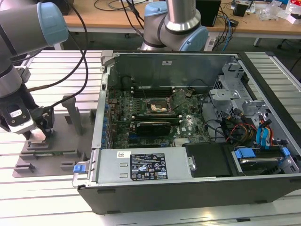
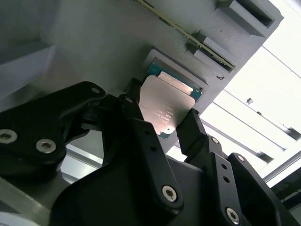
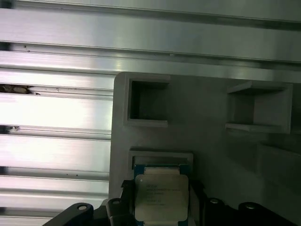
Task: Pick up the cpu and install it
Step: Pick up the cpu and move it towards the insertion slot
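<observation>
The cpu [image 2: 165,106] is a small square chip with a pale silver top and a green edge. It lies in a recess of the grey holder block [image 3: 207,127]; its silver top [image 3: 161,197] also shows in the first wrist view. My gripper [image 2: 162,115] is down over it, its black fingers [image 2: 136,120] against two opposite edges of the chip. In the exterior view the gripper [image 1: 37,135] is low over the holder [image 1: 47,151] at the exterior view's left, well away from the dark socket [image 1: 157,107] on the motherboard.
The open computer case [image 1: 188,186] takes up the middle and the exterior view's right, with a power supply, cables and drive bays inside. An upright grey post stands on the holder near the gripper. A second robot base [image 1: 176,23] stands behind the case on the slatted aluminium table.
</observation>
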### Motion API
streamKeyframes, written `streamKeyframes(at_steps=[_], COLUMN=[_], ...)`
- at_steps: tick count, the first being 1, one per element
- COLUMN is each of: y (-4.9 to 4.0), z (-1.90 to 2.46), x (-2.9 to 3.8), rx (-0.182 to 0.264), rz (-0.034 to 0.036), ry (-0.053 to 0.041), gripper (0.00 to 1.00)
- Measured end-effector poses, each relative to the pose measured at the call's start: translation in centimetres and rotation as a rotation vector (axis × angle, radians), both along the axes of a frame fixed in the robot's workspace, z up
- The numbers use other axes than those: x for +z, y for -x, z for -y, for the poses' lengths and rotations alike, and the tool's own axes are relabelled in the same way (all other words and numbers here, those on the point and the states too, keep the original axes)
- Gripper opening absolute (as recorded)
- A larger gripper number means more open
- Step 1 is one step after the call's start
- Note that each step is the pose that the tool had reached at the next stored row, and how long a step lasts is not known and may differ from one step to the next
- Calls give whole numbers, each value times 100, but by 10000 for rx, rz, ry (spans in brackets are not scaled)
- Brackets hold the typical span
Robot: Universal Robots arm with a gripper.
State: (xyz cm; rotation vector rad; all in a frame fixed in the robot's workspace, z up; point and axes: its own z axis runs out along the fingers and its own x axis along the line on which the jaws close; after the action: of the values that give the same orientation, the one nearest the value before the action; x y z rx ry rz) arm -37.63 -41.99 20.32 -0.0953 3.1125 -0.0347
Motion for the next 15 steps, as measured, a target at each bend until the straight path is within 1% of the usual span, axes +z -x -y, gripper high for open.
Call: streamKeyframes(at_steps=[6,15], y=[0,0], z=[0,0], x=[46,88], rx=[1,0], rz=[-1,-1], ry=[0,1], gripper=[55,55])
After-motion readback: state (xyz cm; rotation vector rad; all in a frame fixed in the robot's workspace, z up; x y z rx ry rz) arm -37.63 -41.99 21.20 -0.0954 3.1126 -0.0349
